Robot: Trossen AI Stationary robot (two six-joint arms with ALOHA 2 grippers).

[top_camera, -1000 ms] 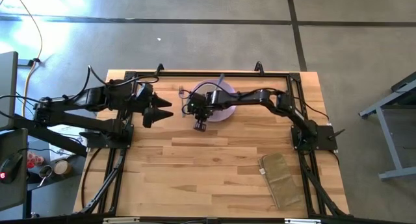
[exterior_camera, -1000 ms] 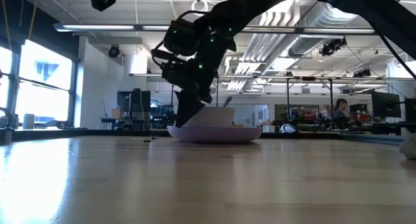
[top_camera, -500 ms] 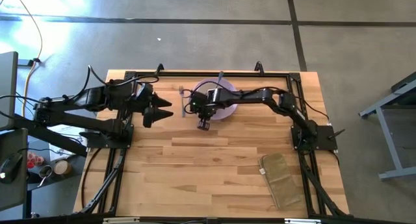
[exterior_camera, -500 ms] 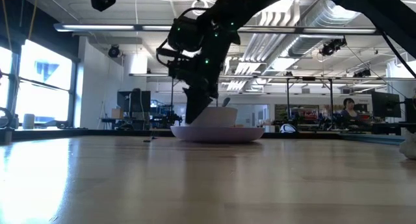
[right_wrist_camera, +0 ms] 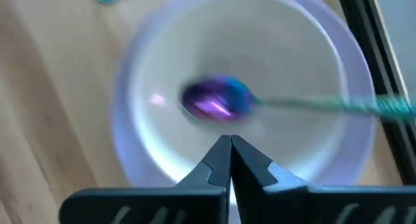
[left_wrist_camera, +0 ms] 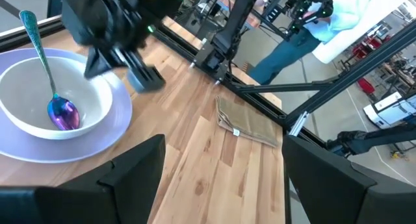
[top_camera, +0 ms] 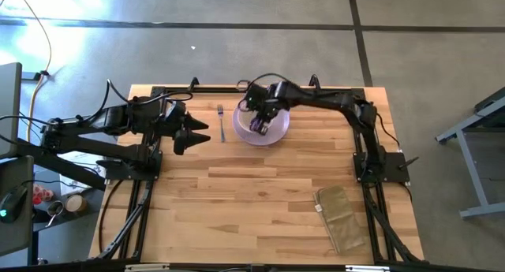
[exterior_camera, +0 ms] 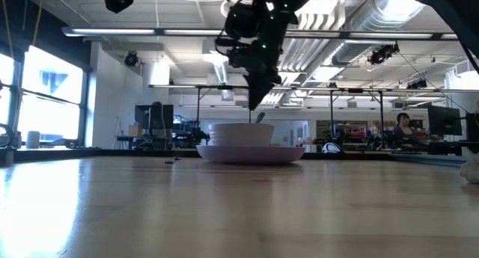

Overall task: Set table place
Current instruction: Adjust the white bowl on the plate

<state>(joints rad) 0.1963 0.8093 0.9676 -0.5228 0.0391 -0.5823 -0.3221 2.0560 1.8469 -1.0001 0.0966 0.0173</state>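
Observation:
The lavender plate (top_camera: 276,132) lies on the table (top_camera: 260,193) near its far edge, with the cream bowl (left_wrist_camera: 26,100) standing on it. The purple-blue spoon (left_wrist_camera: 63,113) lies in the bowl, its handle leaning on the rim. The teal-handled fork (top_camera: 222,122) lies flat on the table just left of the plate. My right gripper (right_wrist_camera: 229,152) is shut and empty, pointing down above the bowl (exterior_camera: 241,132), clear of it in the low view (exterior_camera: 254,101). My left gripper (top_camera: 203,132) is open and empty, left of the fork.
A tan folded cloth (top_camera: 341,217) lies at the table's near right. The black frame rails (top_camera: 142,217) run along the table's left, right and far sides. Bare wood lies between the plate and the near edge.
My right gripper has risen from low over the table at the plate's near left side. It has gone toward the far edge and now hangs above the bowl.

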